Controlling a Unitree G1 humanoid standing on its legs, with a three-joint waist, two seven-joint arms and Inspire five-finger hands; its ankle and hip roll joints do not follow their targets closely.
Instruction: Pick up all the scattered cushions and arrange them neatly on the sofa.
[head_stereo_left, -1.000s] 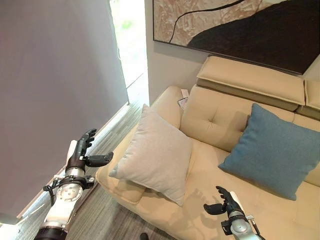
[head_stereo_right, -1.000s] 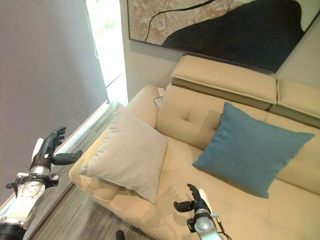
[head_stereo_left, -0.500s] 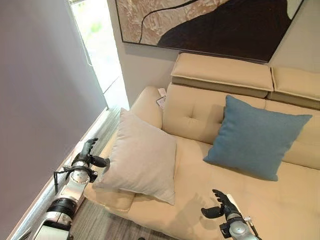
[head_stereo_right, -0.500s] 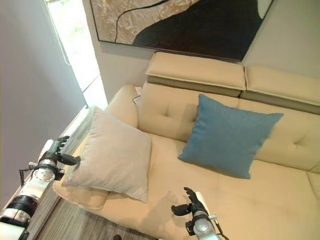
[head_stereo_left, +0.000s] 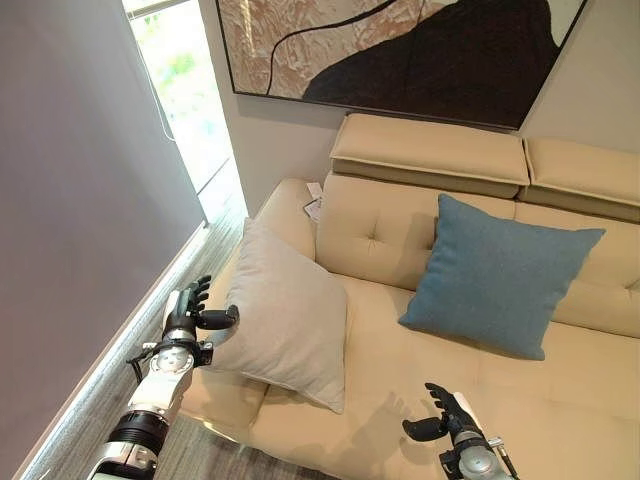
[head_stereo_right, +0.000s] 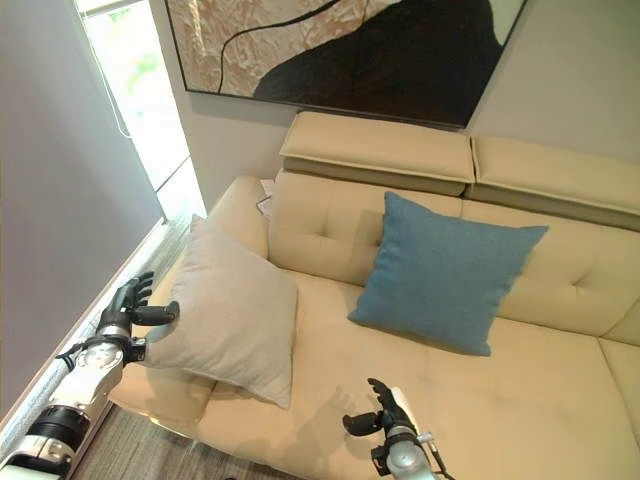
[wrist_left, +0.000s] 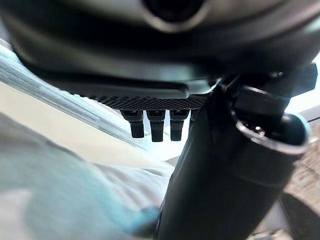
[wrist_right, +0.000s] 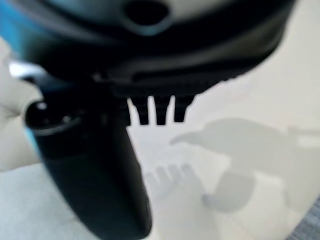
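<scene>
A light grey cushion (head_stereo_left: 285, 312) leans at the left end of the beige sofa (head_stereo_left: 420, 380), by the armrest. A blue cushion (head_stereo_left: 496, 275) stands tilted against the backrest, further right. My left hand (head_stereo_left: 193, 310) hovers just left of the grey cushion's edge, fingers straight and thumb pointing at the fabric, holding nothing. The grey cushion (wrist_left: 55, 195) shows close beside my left hand (wrist_left: 220, 165) in the left wrist view. My right hand (head_stereo_left: 441, 413) floats open above the seat's front edge, right of the grey cushion; my right hand (wrist_right: 95, 175) is over bare seat fabric.
A large dark and cream painting (head_stereo_left: 400, 50) hangs on the wall above the sofa. A grey wall panel (head_stereo_left: 80, 200) and a bright window strip (head_stereo_left: 185, 110) stand on the left. Wood floor (head_stereo_left: 95, 400) runs along the sofa's left side.
The camera has shifted, bringing more of the sofa's right side into view. My left hand has moved sideways and slightly down beside the grey cushion. The right hand and both cushions have kept their places.
</scene>
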